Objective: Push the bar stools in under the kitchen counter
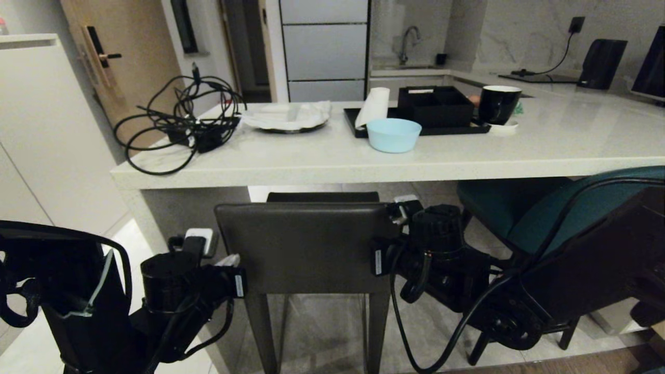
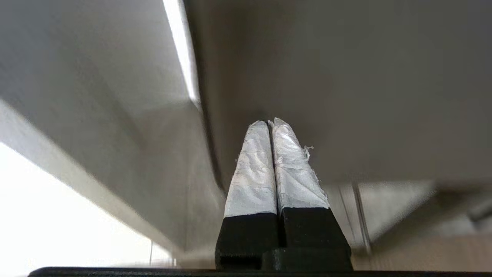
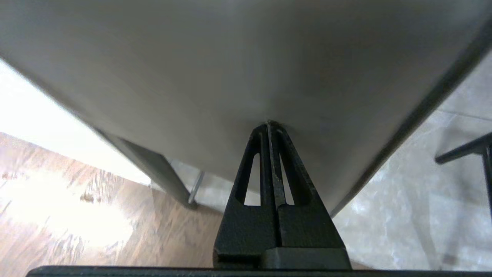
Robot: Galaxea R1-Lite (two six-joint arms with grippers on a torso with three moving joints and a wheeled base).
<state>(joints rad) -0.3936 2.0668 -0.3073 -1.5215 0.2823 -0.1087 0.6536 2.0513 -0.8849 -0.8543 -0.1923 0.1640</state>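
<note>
Head view shows the dark grey-brown, square-backed stool (image 1: 306,244) standing just short of the thick off-white stone-look kitchen counter (image 1: 395,161), its seat front reaching under the slab's edge while its backrest is clear of it. Beside it on the right, the teal leather stool with the curved back (image 1: 545,208) sits partly under the counter, turned at an angle.

Both claws are pinched together and empty, used as pushers. The left gripper (image 2: 270,125) has its white-wrapped fingertips against the left part of the grey backrest, and the right gripper (image 3: 269,125) presses its black tips on the right part. So the step in hand looks like shoving the grey stool in; the next move probably calls for an even, straight push from both arms so the stool does not swivel.

On the counter, a pale blue bowl (image 1: 393,134) looks empty. A black tray (image 1: 358,132) holds a black divided box (image 1: 435,106), contents unclear. A black mug (image 1: 497,104) stands beside them, and a tangle of black cables (image 1: 176,124) lies well to the left.
</note>
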